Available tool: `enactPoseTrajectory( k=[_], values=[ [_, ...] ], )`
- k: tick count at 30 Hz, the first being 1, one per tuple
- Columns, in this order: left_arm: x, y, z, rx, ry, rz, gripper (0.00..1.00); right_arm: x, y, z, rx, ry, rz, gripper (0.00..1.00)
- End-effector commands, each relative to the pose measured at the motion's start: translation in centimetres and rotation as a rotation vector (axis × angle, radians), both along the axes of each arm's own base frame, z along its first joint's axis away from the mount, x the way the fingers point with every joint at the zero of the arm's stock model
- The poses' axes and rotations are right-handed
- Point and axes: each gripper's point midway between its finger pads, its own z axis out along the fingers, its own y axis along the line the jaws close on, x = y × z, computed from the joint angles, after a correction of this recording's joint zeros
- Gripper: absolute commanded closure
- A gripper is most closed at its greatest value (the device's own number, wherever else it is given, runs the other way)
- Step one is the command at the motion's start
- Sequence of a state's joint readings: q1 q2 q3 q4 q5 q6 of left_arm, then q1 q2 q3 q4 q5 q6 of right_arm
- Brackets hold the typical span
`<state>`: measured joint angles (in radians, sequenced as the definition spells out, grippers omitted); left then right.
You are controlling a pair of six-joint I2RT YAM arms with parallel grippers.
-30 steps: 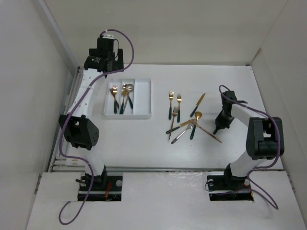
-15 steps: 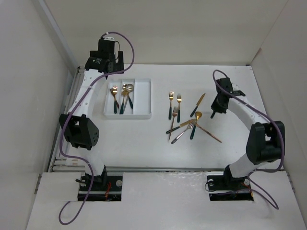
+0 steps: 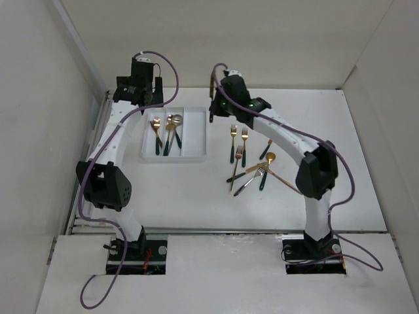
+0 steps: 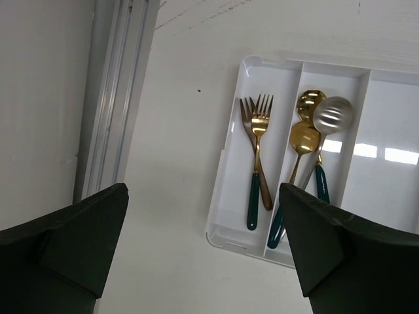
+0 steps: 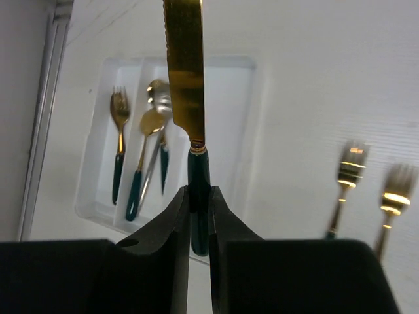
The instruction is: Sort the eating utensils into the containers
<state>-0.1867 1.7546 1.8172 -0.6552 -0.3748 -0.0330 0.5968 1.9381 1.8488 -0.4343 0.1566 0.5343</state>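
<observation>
- Swung leftward across white bench (image 3: 196, 196), now clenching gold-bladed, green-handled knife (image 5: 184, 72) in right hand (image 5: 198, 196) by white plastic cutlery tray's (image 3: 195, 131) right edge.
- Hovering with left hand (image 4: 203, 190) released near tray's far end.

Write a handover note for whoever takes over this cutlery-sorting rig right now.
Left claw: open, empty, above the cutlery tray.
Right claw: shut on a gold knife by its green handle, close to the tray.
Done: two forks in the left compartment, three spoons in the middle one.
To do: put the knife in the empty right compartment, then sort the loose utensils right of the tray.
</observation>
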Motion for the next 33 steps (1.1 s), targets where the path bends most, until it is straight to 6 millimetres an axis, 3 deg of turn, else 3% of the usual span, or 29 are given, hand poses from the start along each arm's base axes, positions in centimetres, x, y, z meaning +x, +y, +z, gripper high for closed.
enactPoseTrajectory(
  k=[1, 4, 6, 8, 13, 14, 20, 22, 23, 25, 27, 30, 31, 33],
  values=[
    [-1.5, 1.9, 3.4, 0.022, -0.096, 0.056, 0.0, -0.2, 6.6, 0.5, 0.074, -0.027, 0.189, 1.0],
    [-1.9, 2.0, 3.4, 0.027, -0.102, 0.051, 0.0, 0.0, 9.1, -1.2, 0.116, -0.013, 0.233, 1.0],
    [-2.2, 2.1, 2.1, 0.033, -0.07, 0.05, 0.0, -0.6, 11.0, -1.6, 0.142, -0.015, 0.262, 1.0],
    [-2.5, 2.1, 1.8, 0.034, -0.064, 0.05, 0.0, -0.5, 12.0, -3.3, 0.164, 0.014, 0.253, 1.0],
    [-2.4, 2.6, 1.6, 0.042, -0.06, 0.054, 0.0, -0.4, 12.9, -9.1, 0.169, 0.146, 0.222, 1.0],
    [-2.4, 2.4, 1.5, 0.036, -0.059, 0.047, 0.0, -0.6, 12.7, -11.3, 0.138, 0.191, 0.215, 1.0],
    [-2.4, 2.4, 1.5, 0.036, -0.059, 0.047, 0.0, -0.6, 12.4, -14.8, 0.114, 0.27, 0.165, 1.0],
    [-2.4, 2.4, 1.5, 0.036, -0.059, 0.047, 0.0, -0.7, 12.3, -15.5, 0.104, 0.285, 0.163, 0.93],
    [-2.4, 2.4, 1.5, 0.036, -0.059, 0.047, 0.0, -0.9, 12.2, -15.7, 0.097, 0.294, 0.161, 0.89],
    [-2.4, 2.4, 1.5, 0.036, -0.059, 0.047, 0.0, -1.1, 12.0, -15.9, 0.09, 0.304, 0.16, 0.67],
    [-2.4, 2.4, 1.5, 0.036, -0.059, 0.047, 0.0, -1.2, 12.1, -15.9, 0.095, 0.309, 0.168, 0.57],
    [-2.4, 2.4, 1.5, 0.036, -0.059, 0.047, 0.0, -1.4, 12.2, -14.0, 0.114, 0.29, 0.179, 0.54],
    [-2.4, 2.4, 1.5, 0.036, -0.059, 0.047, 0.0, -1.1, 12.4, -11.6, 0.146, 0.244, 0.187, 0.52],
    [-2.4, 2.3, 1.5, 0.03, -0.058, 0.04, 0.0, -1.1, 12.0, -10.1, 0.155, 0.212, 0.174, 0.51]
  ],
)
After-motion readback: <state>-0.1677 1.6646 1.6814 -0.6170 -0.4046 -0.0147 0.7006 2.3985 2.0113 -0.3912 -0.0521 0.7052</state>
